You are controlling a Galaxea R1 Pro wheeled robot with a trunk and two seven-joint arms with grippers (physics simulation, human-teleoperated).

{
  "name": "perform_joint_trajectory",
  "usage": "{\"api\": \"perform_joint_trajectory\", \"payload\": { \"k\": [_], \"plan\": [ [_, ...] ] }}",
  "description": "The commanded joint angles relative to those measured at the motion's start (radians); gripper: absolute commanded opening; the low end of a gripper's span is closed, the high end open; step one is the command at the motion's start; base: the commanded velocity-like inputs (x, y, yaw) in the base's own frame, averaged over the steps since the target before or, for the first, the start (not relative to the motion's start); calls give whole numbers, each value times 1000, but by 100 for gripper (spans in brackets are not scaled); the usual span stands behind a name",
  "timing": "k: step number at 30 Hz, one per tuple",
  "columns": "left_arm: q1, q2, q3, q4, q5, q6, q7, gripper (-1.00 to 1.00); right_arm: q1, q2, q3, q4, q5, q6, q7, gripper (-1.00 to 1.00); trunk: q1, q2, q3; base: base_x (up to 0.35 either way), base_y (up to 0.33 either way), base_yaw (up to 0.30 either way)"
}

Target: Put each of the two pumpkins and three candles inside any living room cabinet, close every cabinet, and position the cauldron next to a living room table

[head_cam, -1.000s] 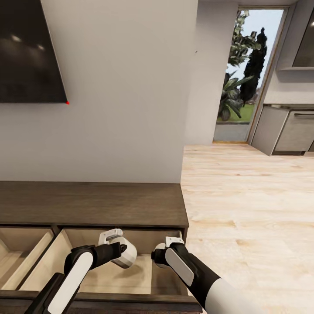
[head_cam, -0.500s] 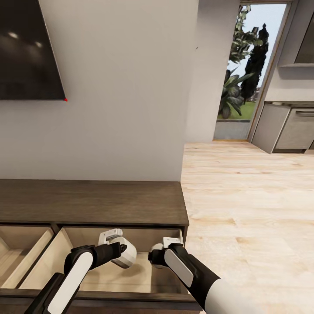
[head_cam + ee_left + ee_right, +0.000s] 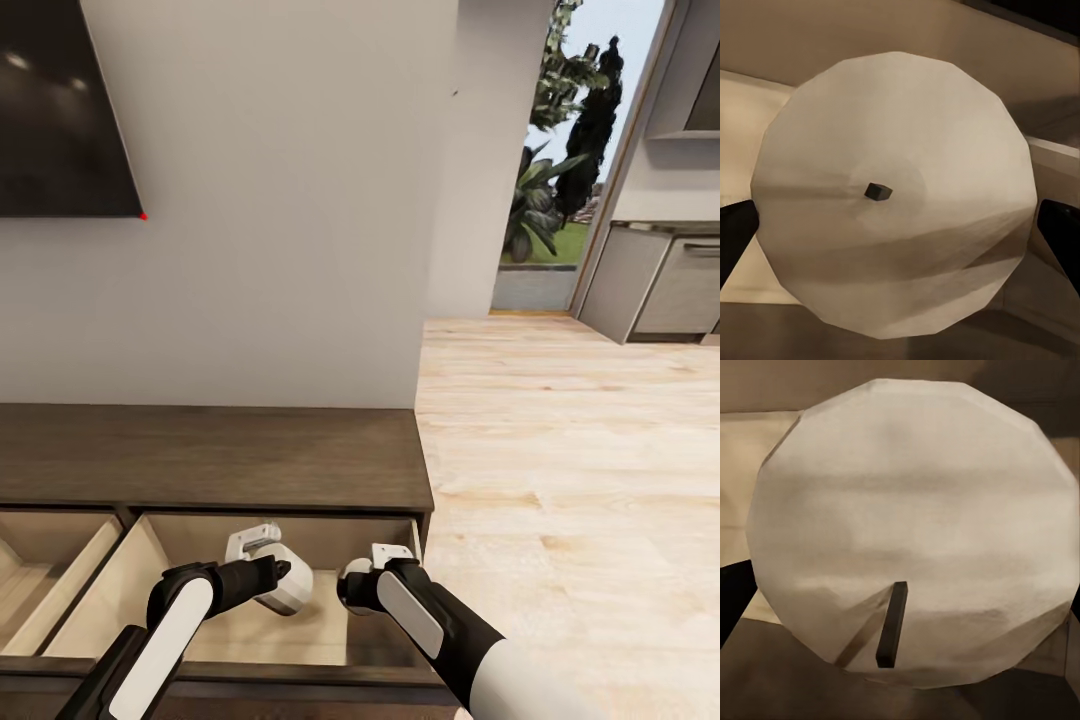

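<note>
The dark-brown cabinet stands against the wall with both of its drawers pulled open. Both arms hang over the right drawer, whose pale wooden floor is bare where it shows. In the left wrist view, a beige candle with a tiny dark wick sits between the dark fingertips of my left gripper, which is shut on it. In the right wrist view, my right gripper is shut on a second beige candle with a leaning wick. The pumpkins, cauldron and table are out of view.
A dark TV screen hangs on the wall above the cabinet. The left drawer is open too. Light wooden floor stretches to the right toward a glass door and grey kitchen units.
The head view has shifted slightly, so the wall and TV sit higher in the picture. My right gripper has edged a little left toward the left one. Both keep their candles.
</note>
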Motion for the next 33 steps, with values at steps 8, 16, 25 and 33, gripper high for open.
{"api": "perform_joint_trajectory", "payload": {
  "k": [8, 16, 25, 33],
  "plan": [
    [-1, 1, -1, -1, 9, 0, 12, -100, -1, 0, 3, -2, -9, 0, -12, -100, 3, -2, -32, 0, 0, 0],
    [-1, 1, 0, -1, 10, 0, 12, -100, -1, 0, 3, -2, -9, -1, -12, -100, 6, -4, -59, 0, 0, 0],
    [-1, 1, 0, -1, 9, 0, 12, -100, -1, 0, 3, -2, -9, 0, -12, -100, 9, -5, -78, 0, 0, 0],
    [-1, 2, 2, -2, 9, 0, 12, -100, -1, 0, 3, -2, -9, 0, -12, -100, 11, -6, -94, 0, 0, 0]
  ]
}}
